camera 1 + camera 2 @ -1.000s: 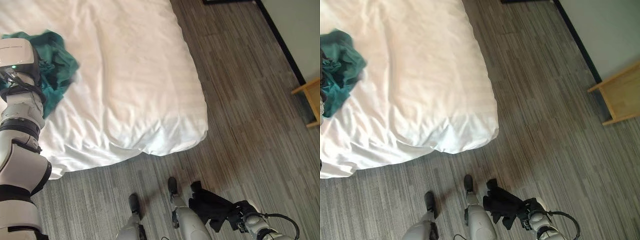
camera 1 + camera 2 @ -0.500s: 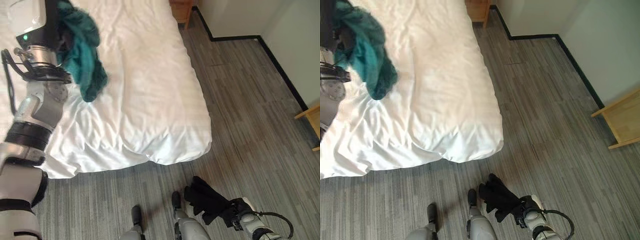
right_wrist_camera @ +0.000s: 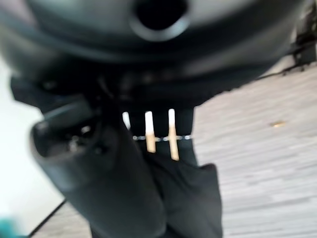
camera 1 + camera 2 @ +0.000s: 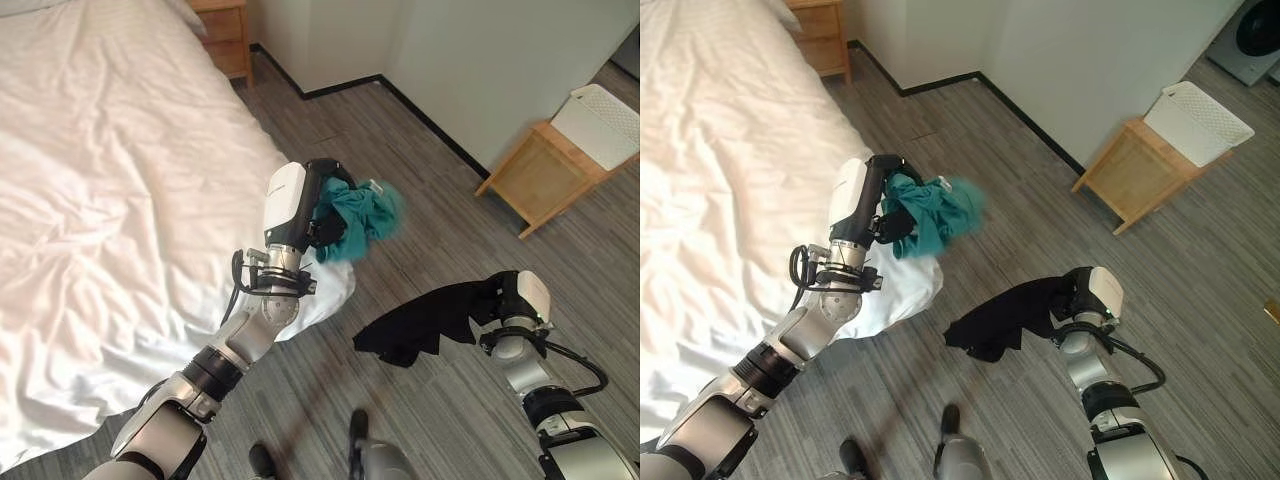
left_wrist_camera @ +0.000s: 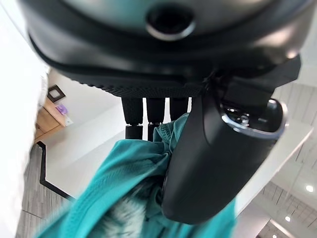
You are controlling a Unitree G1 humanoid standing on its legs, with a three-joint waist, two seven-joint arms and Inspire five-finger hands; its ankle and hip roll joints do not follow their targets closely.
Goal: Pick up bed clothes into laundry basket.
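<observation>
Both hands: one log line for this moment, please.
left hand: shut on teal garment, lifted | right hand: shut on black garment, lifted | white basket: on wooden stand

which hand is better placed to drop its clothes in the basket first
Probably the right hand. It holds the black garment over the floor, on the side nearer the white basket on the wooden stand. The left hand, clutching the teal garment, is beside the bed, farther off.

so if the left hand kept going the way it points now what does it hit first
Probably nothing close: the left hand, shut on the teal garment, points over bare floor toward the wall, left of the wooden table with the white basket. Depth is unclear.
</observation>
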